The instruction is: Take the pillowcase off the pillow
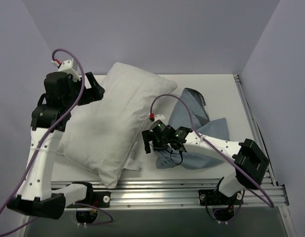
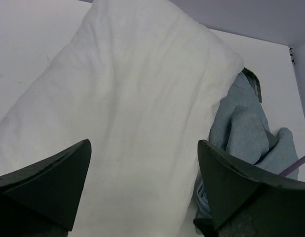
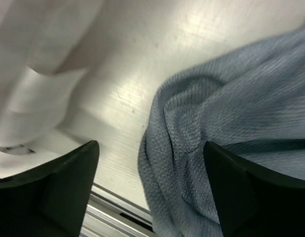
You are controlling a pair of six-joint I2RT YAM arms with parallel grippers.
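Currently, the pillowcase (image 1: 204, 123) lies fully off the pillow (image 1: 110, 123). It is bunched plain side up toward the right edge of the table (image 1: 219, 86), with a dark striped patch showing at its far end. The pillow rests bare, diagonally across the left half, with its tag (image 1: 134, 160) toward the near edge.

- Left gripper (image 1: 95, 88): fingers spread, holding nothing, poised over the pillow's far-left corner.
- Right gripper (image 1: 161, 139): fingers spread, empty, low over the bare strip between the two items, just beside the fabric's fold.

Judgement: separation appears complete. Both grippers stand open because no hold is required.
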